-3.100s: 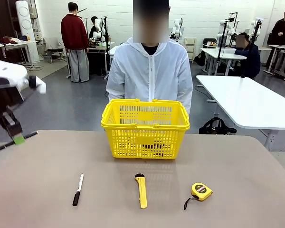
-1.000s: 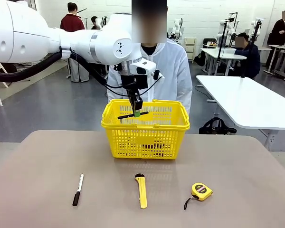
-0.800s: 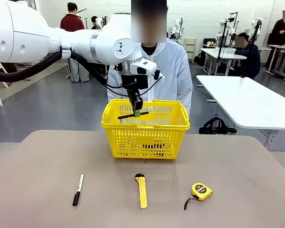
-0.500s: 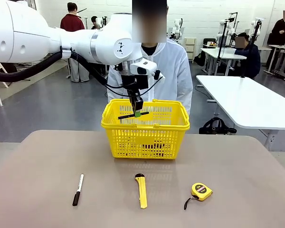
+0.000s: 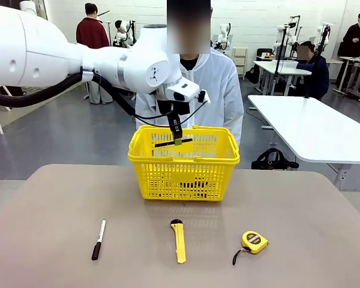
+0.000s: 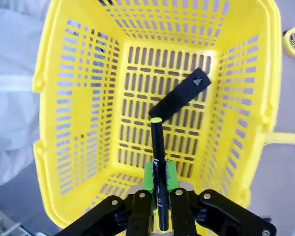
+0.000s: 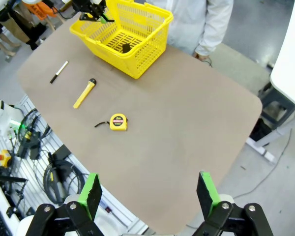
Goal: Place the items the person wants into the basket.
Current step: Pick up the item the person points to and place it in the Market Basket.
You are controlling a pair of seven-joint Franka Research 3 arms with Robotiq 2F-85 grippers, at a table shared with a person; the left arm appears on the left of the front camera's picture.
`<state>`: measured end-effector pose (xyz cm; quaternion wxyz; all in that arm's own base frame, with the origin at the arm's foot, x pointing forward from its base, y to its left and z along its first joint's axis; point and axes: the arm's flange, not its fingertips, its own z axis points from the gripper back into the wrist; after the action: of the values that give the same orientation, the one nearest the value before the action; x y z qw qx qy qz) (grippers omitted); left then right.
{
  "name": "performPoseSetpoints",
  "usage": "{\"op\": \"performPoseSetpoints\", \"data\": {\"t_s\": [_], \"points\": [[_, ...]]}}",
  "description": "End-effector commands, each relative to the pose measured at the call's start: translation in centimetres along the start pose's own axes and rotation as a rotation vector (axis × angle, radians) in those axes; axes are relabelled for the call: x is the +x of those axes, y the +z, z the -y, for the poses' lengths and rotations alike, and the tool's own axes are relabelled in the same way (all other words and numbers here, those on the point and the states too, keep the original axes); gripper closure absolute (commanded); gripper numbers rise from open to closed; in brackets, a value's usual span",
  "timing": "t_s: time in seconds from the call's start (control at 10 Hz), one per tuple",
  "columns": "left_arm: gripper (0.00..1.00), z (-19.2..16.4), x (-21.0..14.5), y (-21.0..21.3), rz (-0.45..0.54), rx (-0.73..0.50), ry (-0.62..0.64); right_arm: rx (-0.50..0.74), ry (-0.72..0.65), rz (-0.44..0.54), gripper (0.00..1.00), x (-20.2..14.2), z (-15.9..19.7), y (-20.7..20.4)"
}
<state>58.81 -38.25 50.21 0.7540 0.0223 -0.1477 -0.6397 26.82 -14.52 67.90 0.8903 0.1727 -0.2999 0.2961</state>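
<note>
On the surface, far left: white-and-black marker (image 5: 97, 239), lying loose. Over the basket (image 5: 168, 174): left gripper (image 5: 177, 141), clamped on the thin black pen (image 6: 157, 152), held level above the opening. To release well, lower below the rim and open over bare floor beside the small black object (image 6: 179, 98). Centre front: utility knife (image 5: 179, 240). Right: tape measure (image 5: 252, 242). Right gripper (image 7: 150, 192): jaws wide, empty, high above the surface.
</note>
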Motion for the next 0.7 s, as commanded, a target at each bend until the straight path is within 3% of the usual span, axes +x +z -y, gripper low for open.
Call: {"op": "performPoseSetpoints", "data": {"t_s": [0.0, 0.2, 0.6], "points": [[0.89, 0.3, -0.3, -2.9, -0.045, 0.069, -0.068, 0.015, 0.008, 0.006, 0.00, 0.0, 0.1, -0.2], [0.89, 0.5, -0.4, -4.9, -0.096, 0.036, -0.054, 0.015, 0.008, 0.006, 0.00, 0.0, 0.1, -0.2], [0.89, 0.7, -0.4, -4.9, -0.093, 0.017, -0.009, 0.015, 0.008, 0.006, 0.00, 0.0, 0.1, -0.2]]}}
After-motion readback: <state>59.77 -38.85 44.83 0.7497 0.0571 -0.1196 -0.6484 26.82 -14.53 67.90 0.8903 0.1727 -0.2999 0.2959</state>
